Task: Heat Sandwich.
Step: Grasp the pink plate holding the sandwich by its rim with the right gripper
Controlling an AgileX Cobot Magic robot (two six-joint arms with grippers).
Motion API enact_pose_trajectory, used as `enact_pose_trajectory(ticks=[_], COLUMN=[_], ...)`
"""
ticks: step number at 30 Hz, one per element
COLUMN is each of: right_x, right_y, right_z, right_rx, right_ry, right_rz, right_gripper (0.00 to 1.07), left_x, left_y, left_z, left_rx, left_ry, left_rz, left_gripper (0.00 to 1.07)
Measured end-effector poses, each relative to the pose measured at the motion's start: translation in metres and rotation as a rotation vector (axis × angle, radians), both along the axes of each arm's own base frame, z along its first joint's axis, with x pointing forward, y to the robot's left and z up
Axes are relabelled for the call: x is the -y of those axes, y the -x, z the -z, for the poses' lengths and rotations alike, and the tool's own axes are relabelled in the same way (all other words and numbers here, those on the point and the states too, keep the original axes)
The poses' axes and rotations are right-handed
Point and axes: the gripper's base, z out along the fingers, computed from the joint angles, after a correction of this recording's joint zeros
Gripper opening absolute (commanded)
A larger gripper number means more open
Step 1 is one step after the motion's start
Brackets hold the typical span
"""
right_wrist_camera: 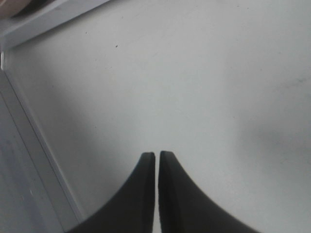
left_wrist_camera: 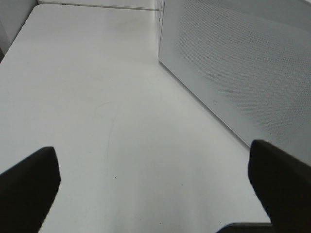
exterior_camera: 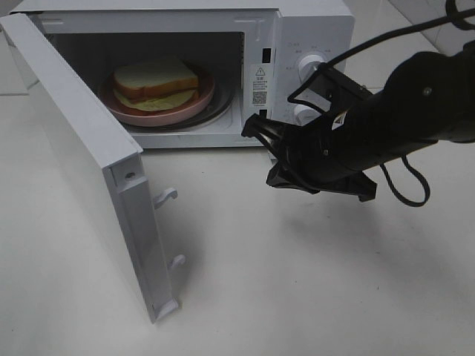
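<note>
The sandwich (exterior_camera: 156,80), white bread with a pale green-yellow filling, lies on a round pink plate (exterior_camera: 194,106) inside the open microwave (exterior_camera: 297,30). My right gripper (exterior_camera: 254,130) hovers just in front of the microwave's lower right corner, outside the cavity. In the right wrist view its fingers (right_wrist_camera: 146,194) press together with nothing between them, the right gripper (right_wrist_camera: 157,156) pointing down at bare table. My left gripper (left_wrist_camera: 151,148) stands wide open over the table beside the microwave's perforated wall (left_wrist_camera: 233,73). It does not appear in the high view.
The microwave door (exterior_camera: 82,163) swings out to the left, its latch hooks (exterior_camera: 167,196) facing the table's middle. White control knobs (exterior_camera: 306,67) sit on the right panel behind my right arm. The door's edge (right_wrist_camera: 24,160) shows in the right wrist view.
</note>
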Motion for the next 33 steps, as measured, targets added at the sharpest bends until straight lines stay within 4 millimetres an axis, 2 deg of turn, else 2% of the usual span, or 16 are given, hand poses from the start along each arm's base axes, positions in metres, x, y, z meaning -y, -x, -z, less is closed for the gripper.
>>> enact_pose_trajectory(ticks=[4, 8, 13, 17, 18, 22, 23, 32, 33], right_x=[-0.003, -0.005, -0.005, -0.005, -0.005, -0.005, -0.005, -0.002, -0.002], right_y=[-0.002, -0.003, -0.005, -0.004, -0.004, -0.002, -0.002, 0.003, 0.003], right_z=[-0.007, -0.019, -0.026, -0.037, -0.037, -0.041, -0.041, -0.041, -0.041], right_rx=[-0.004, -0.006, 0.001, 0.028, 0.028, 0.068, 0.068, 0.179, 0.179], right_ry=[0.053, 0.189, 0.266, 0.397, 0.397, 0.476, 0.476, 0.602, 0.602], right_rz=[-0.1, -0.305, -0.423, -0.708, -0.708, -0.937, -0.937, -1.389, -1.389], right_gripper=[0.06, 0.06, 0.06, 0.08, 0.08, 0.14, 0.14, 0.25, 0.25], left_x=[0.0, 0.0, 0.0, 0.0, 0.0, 0.0, 0.0, 0.0, 0.0], left_y=[0.0, 0.0, 0.0, 0.0, 0.0, 0.0, 0.0, 0.0, 0.0], left_z=[0.0, 0.0, 0.0, 0.0, 0.0, 0.0, 0.0, 0.0, 0.0], left_rx=[0.0, 0.0, 0.0, 0.0, 0.0, 0.0, 0.0, 0.0, 0.0], left_ry=[0.0, 0.0, 0.0, 0.0, 0.0, 0.0, 0.0, 0.0, 0.0], left_rz=[0.0, 0.0, 0.0, 0.0, 0.0, 0.0, 0.0, 0.0, 0.0], left_gripper=[0.98, 0.98, 0.98, 0.98, 0.98, 0.98, 0.98, 0.98, 0.98])
